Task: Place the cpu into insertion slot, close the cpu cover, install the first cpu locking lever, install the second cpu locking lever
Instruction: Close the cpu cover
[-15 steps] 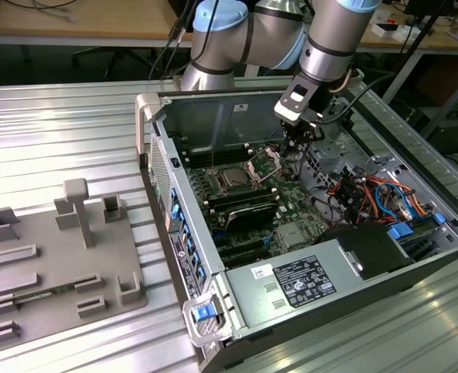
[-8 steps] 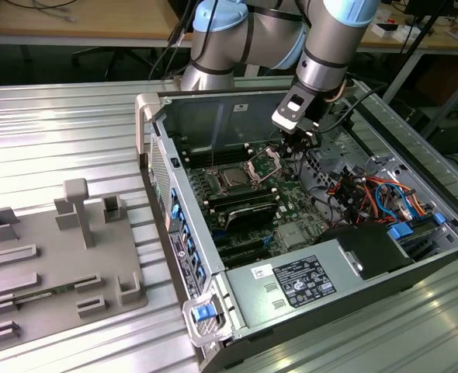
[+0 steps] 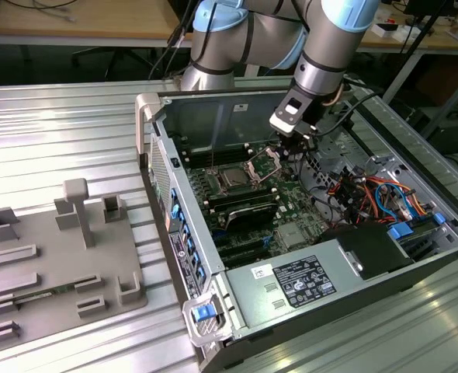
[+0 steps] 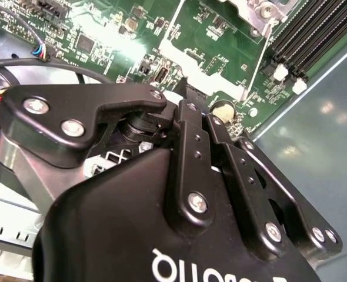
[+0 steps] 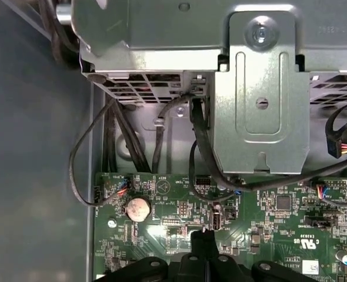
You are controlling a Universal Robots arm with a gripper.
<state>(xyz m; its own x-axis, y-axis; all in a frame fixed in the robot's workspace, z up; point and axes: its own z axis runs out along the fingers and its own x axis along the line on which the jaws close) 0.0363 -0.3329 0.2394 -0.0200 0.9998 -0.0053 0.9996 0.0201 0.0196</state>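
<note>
In the exterior view the cpu (image 3: 233, 178), a small silvery-grey square, lies flat in the insertion slot (image 3: 218, 183) on the motherboard inside the open computer case. The cpu cover (image 3: 264, 162), a thin metal frame, stands raised on the side of the slot toward the exterior view's right. My gripper (image 3: 293, 148) hangs just beyond the raised cover, a little above the board. Its fingertips (image 5: 204, 236) are pressed together with nothing between them, over green board near a coin cell (image 5: 139, 208). The gripper's black body (image 4: 200, 113) sits close to the second wrist camera. The locking levers are too small to tell.
A power supply with a white label (image 3: 303, 281) lies at the near end of the case. Red and blue cables (image 3: 369, 194) crowd the exterior view's right. A metal drive cage (image 5: 262, 88) rises beside the board. A grey fixture plate (image 3: 50, 264) rests on the table at the left.
</note>
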